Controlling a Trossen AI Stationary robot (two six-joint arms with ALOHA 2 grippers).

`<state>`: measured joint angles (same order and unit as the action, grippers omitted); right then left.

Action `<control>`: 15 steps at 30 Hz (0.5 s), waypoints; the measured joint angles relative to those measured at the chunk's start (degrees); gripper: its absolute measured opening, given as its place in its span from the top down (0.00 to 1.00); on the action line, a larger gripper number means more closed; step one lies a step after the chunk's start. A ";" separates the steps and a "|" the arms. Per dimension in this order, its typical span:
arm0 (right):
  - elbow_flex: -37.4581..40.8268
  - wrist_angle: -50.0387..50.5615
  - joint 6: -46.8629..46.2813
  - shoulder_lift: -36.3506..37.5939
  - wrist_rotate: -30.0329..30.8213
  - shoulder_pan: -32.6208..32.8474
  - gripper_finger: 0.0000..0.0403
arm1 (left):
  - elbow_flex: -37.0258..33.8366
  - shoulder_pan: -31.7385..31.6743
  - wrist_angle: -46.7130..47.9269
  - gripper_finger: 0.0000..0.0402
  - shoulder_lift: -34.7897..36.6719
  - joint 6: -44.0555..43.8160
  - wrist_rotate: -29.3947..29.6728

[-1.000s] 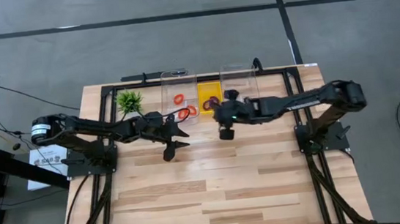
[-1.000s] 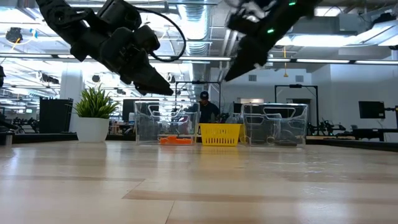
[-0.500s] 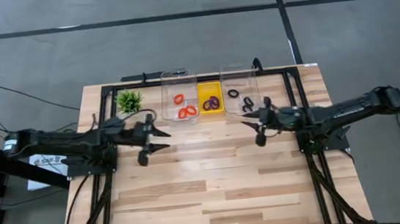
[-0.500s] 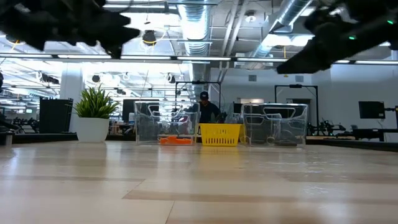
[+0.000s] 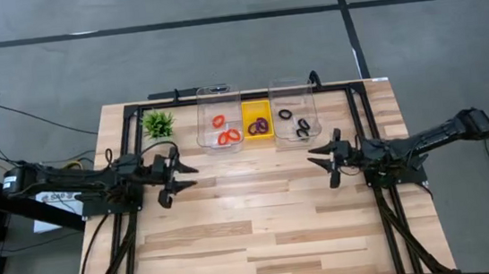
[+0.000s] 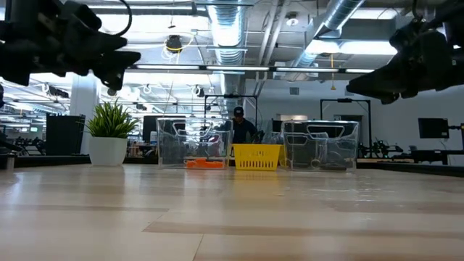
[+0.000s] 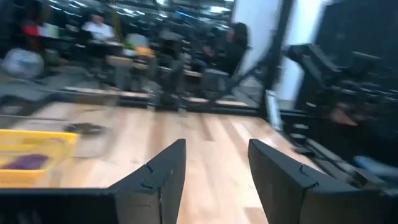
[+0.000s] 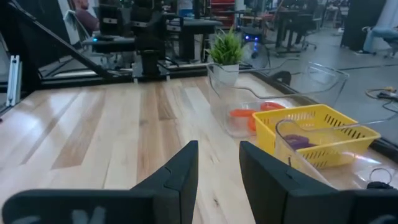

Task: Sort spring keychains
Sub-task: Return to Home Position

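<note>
The spring keychains lie sorted at the table's far edge: red-orange rings [image 5: 225, 135] in the left clear box, purple ones [image 5: 259, 126] in the yellow basket, black ones [image 5: 300, 128] in the right clear box. My left gripper [image 5: 187, 176] hovers open over the table's left side, fingers pointing right. My right gripper [image 5: 320, 156] hovers open over the right side, fingers pointing left. Both are empty. The right wrist view shows the red-orange rings [image 8: 252, 115] and the purple rings [image 8: 301, 142].
A small green plant [image 5: 158, 124] in a white pot stands at the far left corner. The left clear box [image 5: 219, 112], yellow basket [image 5: 256, 116] and right clear box [image 5: 293, 105] line the far edge. A person [image 6: 238, 125] shows behind the table. Bare wood [image 5: 261, 216] fills the middle and near side.
Both arms have drawn back from the containers at the table's far middle, the left toward the left edge and the right toward the right edge. Each has turned until its fingers lie about level, pointing at the table's middle. The rings in the containers have stayed put.
</note>
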<state>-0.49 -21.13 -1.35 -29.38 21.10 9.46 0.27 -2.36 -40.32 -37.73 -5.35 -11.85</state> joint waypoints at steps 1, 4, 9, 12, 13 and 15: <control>0.00 0.02 -0.15 0.21 0.00 -0.06 0.73 | 0.01 0.56 -0.07 0.57 -0.24 -0.24 -1.02; 0.00 -0.23 -0.19 0.19 -0.13 -0.08 0.73 | 0.02 2.77 -0.06 0.57 -0.81 0.41 -1.68; 0.02 0.03 -0.16 0.19 -0.09 -0.04 0.73 | 0.02 3.94 -0.74 0.57 -1.04 1.86 1.81; 0.02 -1.00 -0.10 0.36 0.09 0.15 0.73 | 0.02 3.92 -0.90 0.57 -1.03 1.62 4.57; 0.02 -1.27 0.13 0.70 0.13 0.35 0.73 | 0.02 3.92 -1.00 0.57 -1.03 1.58 5.49; 0.02 -1.52 1.05 1.68 0.21 1.13 0.73 | 0.02 3.92 -1.11 0.57 -0.90 1.45 7.51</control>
<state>-0.47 -22.65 -0.30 -27.70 21.31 10.60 0.30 1.56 -41.43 -38.63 -3.90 -4.34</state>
